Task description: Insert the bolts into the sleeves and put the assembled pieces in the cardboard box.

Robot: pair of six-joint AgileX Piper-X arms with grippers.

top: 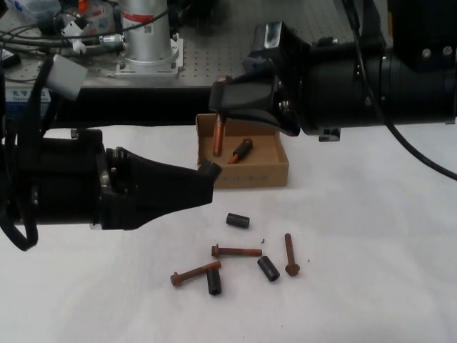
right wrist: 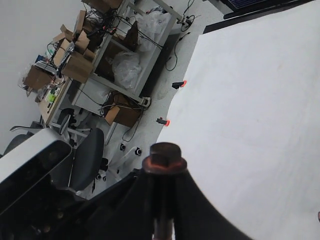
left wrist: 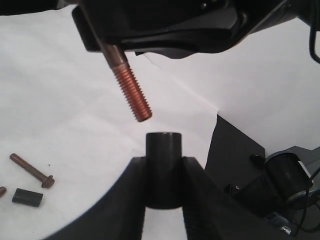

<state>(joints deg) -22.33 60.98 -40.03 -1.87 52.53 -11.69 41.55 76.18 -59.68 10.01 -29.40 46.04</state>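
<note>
Lab: perforated breadboard (top: 235,43), cluttered shelving (right wrist: 117,55)

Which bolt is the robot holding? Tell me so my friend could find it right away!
Look to the cardboard box at the back of the white bench. Near it, the right gripper holds one bolt up in the air. The loose bolts on the bench lie flat; this one hangs upright, threads pointing down.

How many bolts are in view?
5: a bolt held by the right gripper, a sleeved bolt in the cardboard box, three loose bolts on the bench. The arms may hide more.
</note>
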